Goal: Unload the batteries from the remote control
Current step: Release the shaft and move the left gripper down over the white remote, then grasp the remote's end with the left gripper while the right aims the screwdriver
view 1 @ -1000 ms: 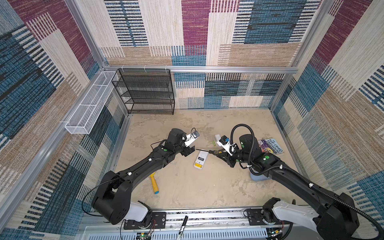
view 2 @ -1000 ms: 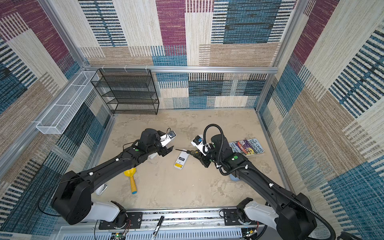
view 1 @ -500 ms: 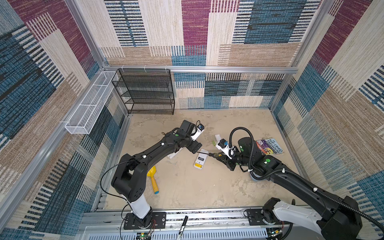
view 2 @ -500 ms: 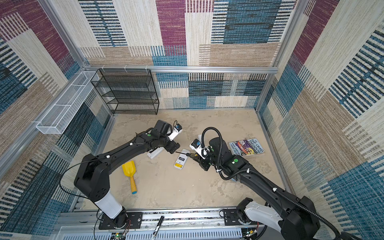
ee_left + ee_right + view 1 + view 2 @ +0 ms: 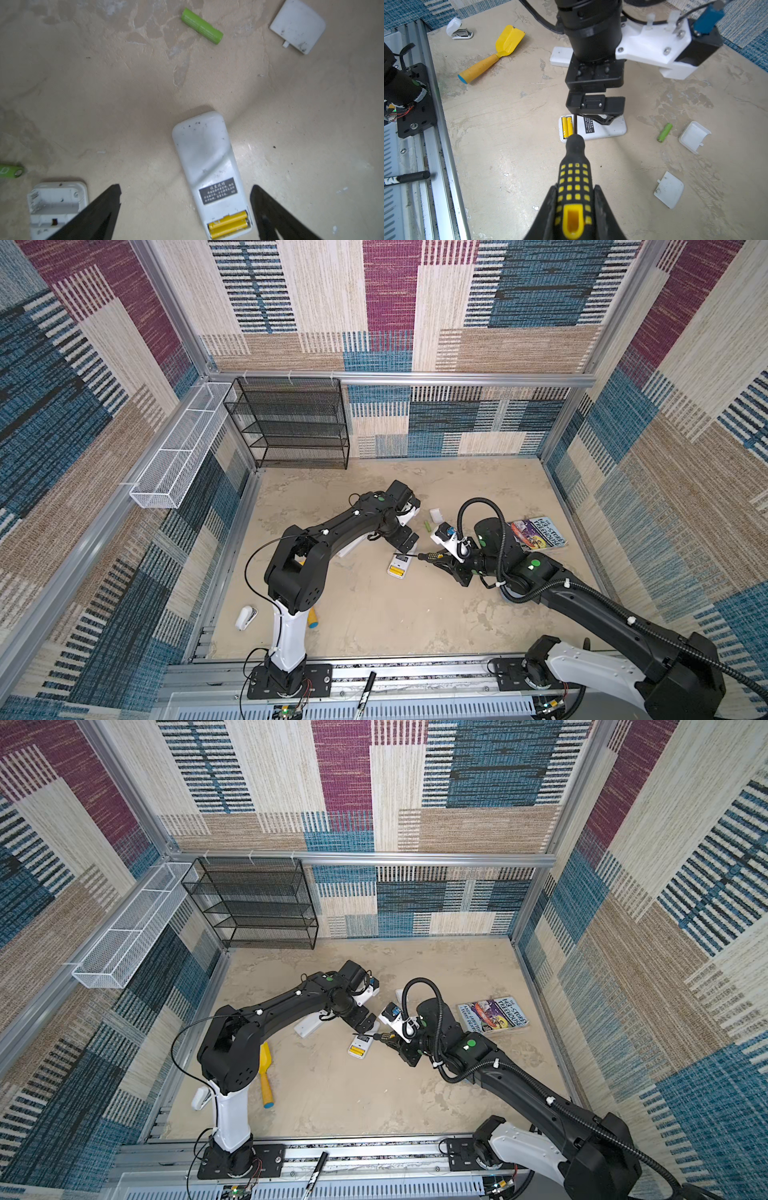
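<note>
A small white remote control lies back-up on the floor, its compartment uncovered with two yellow batteries inside; both top views show it. My left gripper hangs open just above it, a finger on each side. One green battery lies loose beyond it, another beside a second remote whose compartment is empty. My right gripper is shut on a black-and-yellow screwdriver. Its shaft points at the yellow batteries.
Two white battery covers lie to the right of the remote. A yellow scoop and a stapler lie front left, a book at the right. A black rack stands against the back wall.
My left arm has swung right, from over the second remote to over the small one, with the gripper staying open. The right gripper and screwdriver have barely shifted.
</note>
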Action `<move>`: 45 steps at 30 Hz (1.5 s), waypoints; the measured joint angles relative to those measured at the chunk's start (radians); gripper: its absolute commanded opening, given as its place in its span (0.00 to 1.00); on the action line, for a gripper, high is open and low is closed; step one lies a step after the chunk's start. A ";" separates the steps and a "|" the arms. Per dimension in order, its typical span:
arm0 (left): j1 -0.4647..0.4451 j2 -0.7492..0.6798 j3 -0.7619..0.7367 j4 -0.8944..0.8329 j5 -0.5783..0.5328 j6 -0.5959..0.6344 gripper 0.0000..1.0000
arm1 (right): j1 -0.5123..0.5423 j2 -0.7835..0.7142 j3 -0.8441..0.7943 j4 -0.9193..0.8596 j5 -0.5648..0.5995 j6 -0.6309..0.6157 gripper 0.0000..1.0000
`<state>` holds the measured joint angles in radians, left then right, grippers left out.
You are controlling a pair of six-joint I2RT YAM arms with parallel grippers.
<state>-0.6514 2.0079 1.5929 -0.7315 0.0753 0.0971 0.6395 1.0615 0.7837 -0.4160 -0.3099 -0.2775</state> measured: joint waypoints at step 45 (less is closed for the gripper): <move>-0.002 0.283 0.265 -0.277 -0.079 -0.104 0.41 | 0.021 0.091 0.050 0.007 0.006 -0.012 0.00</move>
<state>-0.6537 2.2910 1.8580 -1.0084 -0.0040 -0.0071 0.6605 1.1522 0.8341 -0.4088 -0.3035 -0.2897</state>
